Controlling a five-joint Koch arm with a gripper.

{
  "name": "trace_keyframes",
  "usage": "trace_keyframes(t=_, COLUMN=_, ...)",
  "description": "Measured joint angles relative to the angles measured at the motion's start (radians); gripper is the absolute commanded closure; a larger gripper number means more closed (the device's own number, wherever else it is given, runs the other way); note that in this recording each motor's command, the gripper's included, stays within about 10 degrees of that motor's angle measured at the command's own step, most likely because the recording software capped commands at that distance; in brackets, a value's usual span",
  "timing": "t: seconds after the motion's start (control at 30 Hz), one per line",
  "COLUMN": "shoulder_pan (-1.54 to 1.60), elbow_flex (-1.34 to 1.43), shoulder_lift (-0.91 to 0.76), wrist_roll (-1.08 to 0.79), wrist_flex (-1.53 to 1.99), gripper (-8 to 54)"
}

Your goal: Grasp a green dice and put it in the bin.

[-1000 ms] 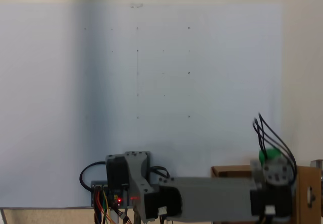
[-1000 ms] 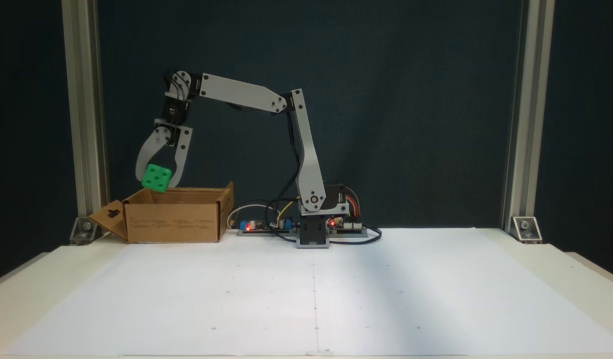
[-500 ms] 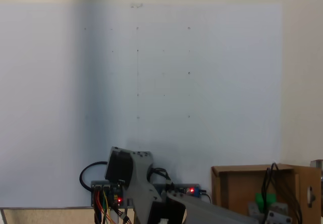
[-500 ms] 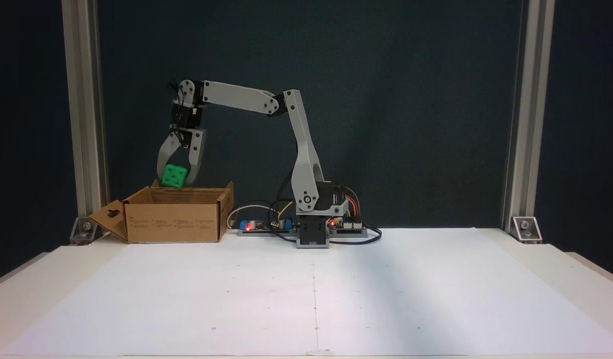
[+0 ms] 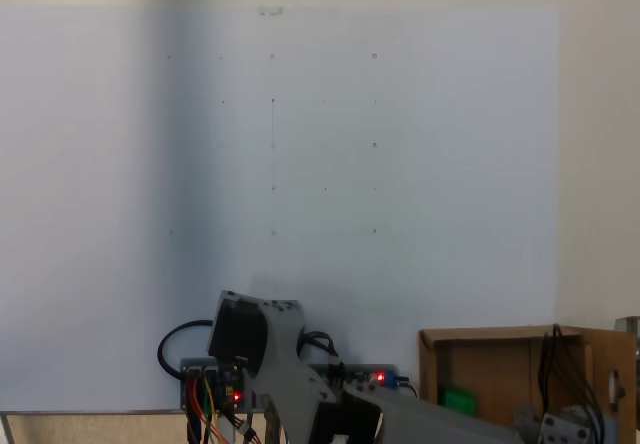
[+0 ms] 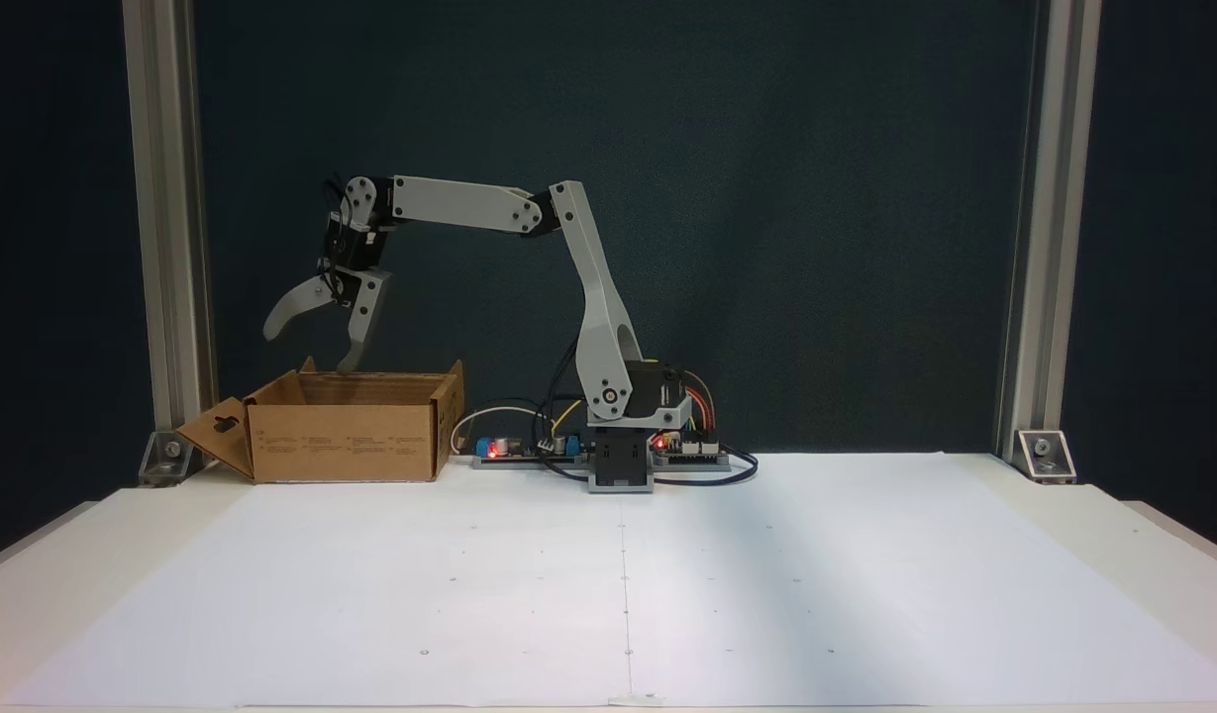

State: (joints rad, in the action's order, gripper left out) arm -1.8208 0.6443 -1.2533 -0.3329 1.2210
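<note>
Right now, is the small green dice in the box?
In: the small green dice lies inside the brown cardboard box.

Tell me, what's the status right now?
Gripper open, empty, above bin. Green dice lying inside bin. Nothing in the way.

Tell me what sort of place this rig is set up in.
Probably a lab or workshop test bench. A white sheet marked with a dot grid covers the table, metal frame posts stand before a dark backdrop, and bare circuit boards with loose wires sit by the arm's base.
</note>
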Motion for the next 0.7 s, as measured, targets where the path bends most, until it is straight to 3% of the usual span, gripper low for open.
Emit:
trace_keyframes(t=0.33, shoulder_pan=0.252, elbow_flex=0.000, shoulder_lift=-0.190, wrist_roll=0.118, wrist_flex=-0.006, gripper=2.0)
trace_keyframes(t=0.7, shoulder_pan=0.798, elbow_flex=0.000, shoulder_lift=-0.356, wrist_roll=0.238, wrist_flex=-0.005, gripper=2.3)
